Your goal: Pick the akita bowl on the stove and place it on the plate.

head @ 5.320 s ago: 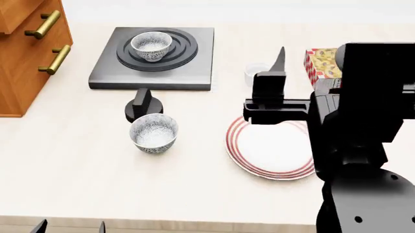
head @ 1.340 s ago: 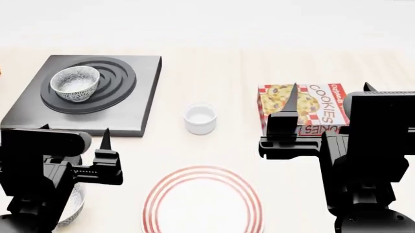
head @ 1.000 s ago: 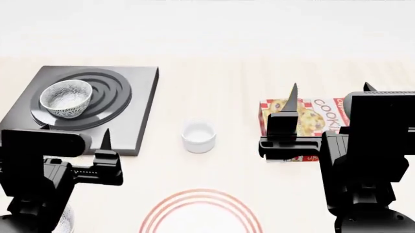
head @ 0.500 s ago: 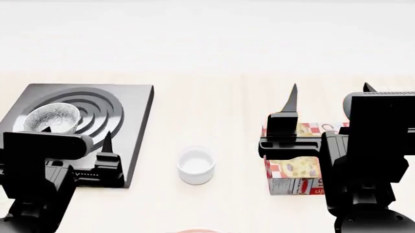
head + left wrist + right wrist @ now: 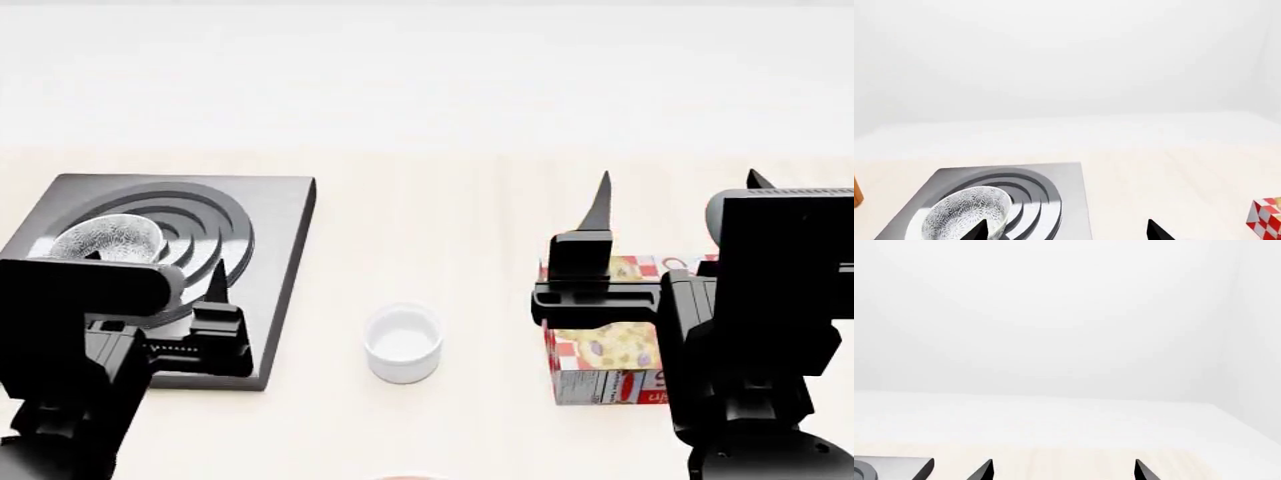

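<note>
The akita bowl [image 5: 110, 238], white with grey-black speckles, sits upright on the black ringed burner of the stove [image 5: 274, 280] at the left of the head view. My left gripper [image 5: 155, 264] hovers over the stove's near side, open and empty, partly hiding the bowl. In the left wrist view the bowl [image 5: 966, 219] lies just beyond one fingertip of the open left gripper [image 5: 1067, 235]. My right gripper [image 5: 679, 190] is open and empty above the cookie box, far from the bowl. Only a thin sliver of the plate [image 5: 407, 477] shows at the bottom edge.
A small plain white cup [image 5: 403, 343] stands on the pale counter between the stove and a red-checked cookie box [image 5: 601, 355]. The right wrist view shows its open gripper [image 5: 1063, 474], a corner of the stove [image 5: 894, 467] and a white wall.
The head view has shifted forward, so stove, cup and box slid down the frame and the plate nearly left it. The left gripper has risen slightly over the stove's near side.
</note>
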